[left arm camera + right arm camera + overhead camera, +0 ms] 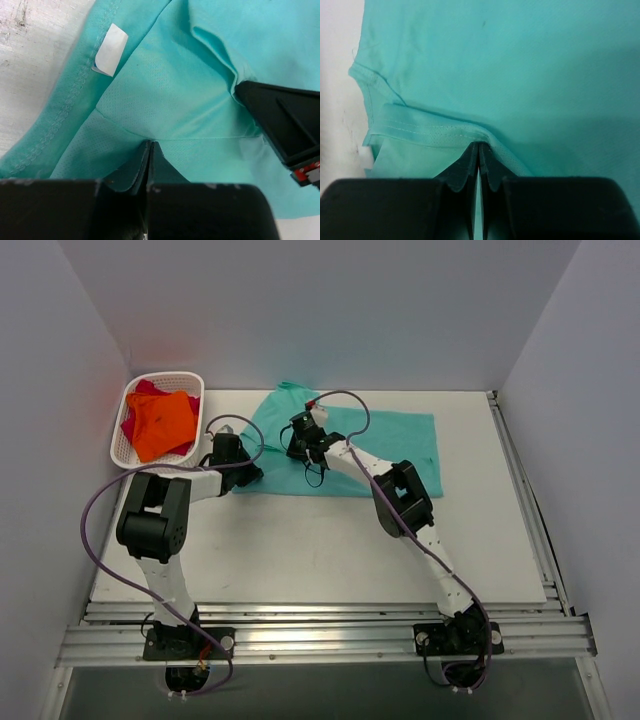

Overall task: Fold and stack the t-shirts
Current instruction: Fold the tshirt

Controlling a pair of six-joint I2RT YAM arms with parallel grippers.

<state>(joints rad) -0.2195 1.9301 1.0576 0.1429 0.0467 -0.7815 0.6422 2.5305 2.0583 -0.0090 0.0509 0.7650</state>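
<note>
Matt, finely meshed cloth tee point(200, 90); plastic lattice basket point(118, 440).

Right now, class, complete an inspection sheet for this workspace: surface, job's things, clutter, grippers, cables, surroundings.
Surface: flat white table.
Job's things: teal-green cloth t-shirt spread on it; bright orange cloth t-shirt over magenta-red cloth t-shirt, in a white plastic lattice basket.
Clutter: that basket, far left corner.
Grippers: left gripper and right gripper both shut, pinching the teal-green shirt.
Cables: purple cables looping over the table.
Surroundings: pale grey walls on three sides; aluminium rails at near edge.

Nothing legible; the white tag point(111, 49) on the teal t-shirt point(200, 100) looks blank.
</note>
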